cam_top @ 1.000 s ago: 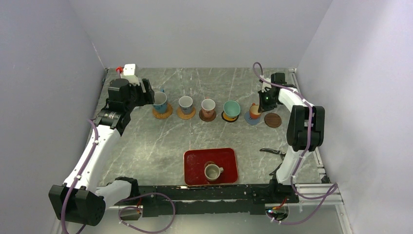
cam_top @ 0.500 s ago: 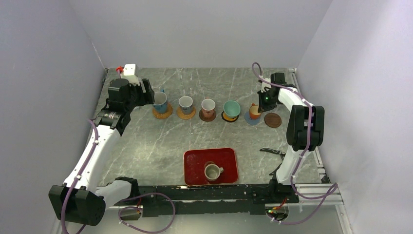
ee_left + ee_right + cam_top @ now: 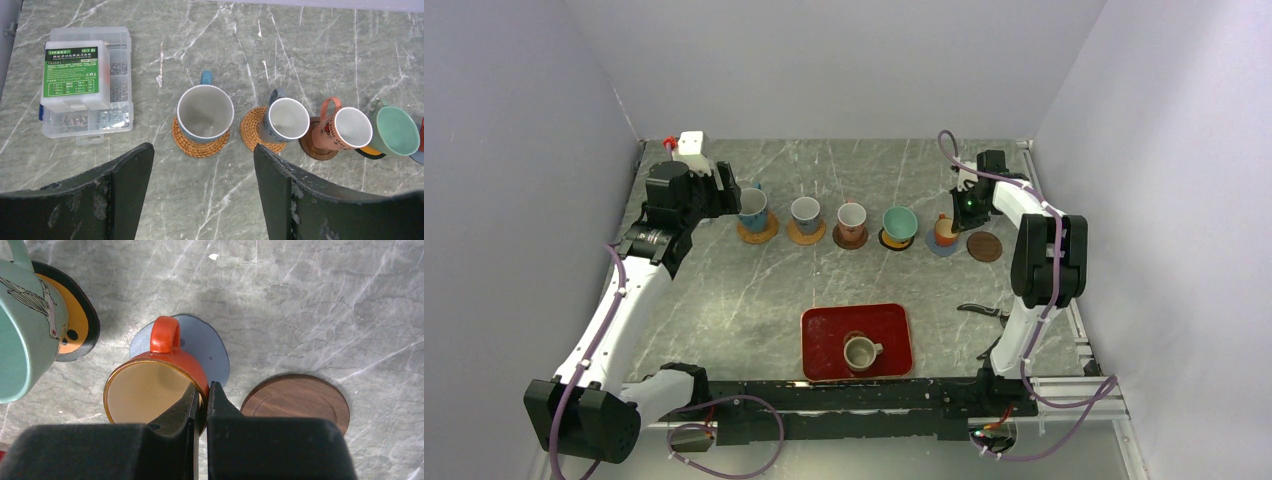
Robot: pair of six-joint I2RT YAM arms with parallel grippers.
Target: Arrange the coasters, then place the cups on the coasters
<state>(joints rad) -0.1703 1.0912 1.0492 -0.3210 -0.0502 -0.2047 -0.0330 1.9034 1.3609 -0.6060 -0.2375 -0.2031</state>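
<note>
Marble table [image 3: 754,290]: right pincer [image 3: 201,390], clamped on orange cup [image 3: 150,390] rim, has edged toward 9 o'clock over blue-grey coaster [image 3: 210,350]; left pincer [image 3: 202,150] wide. Release likely next.

1. The right hand [image 3: 201,390], clamped on the rim of the orange cup [image 3: 944,231], shifted slightly to the left in the top view.
2. The orange cup went left with it, a small move. It ended a bit farther from the dark brown coaster [image 3: 984,246], over the blue-grey coaster [image 3: 210,347].
3. The right arm [image 3: 1046,255] swung a little left at the elbow link.
4. The purple cable [image 3: 946,150] looping above the right wrist leaned a little left too.
</note>
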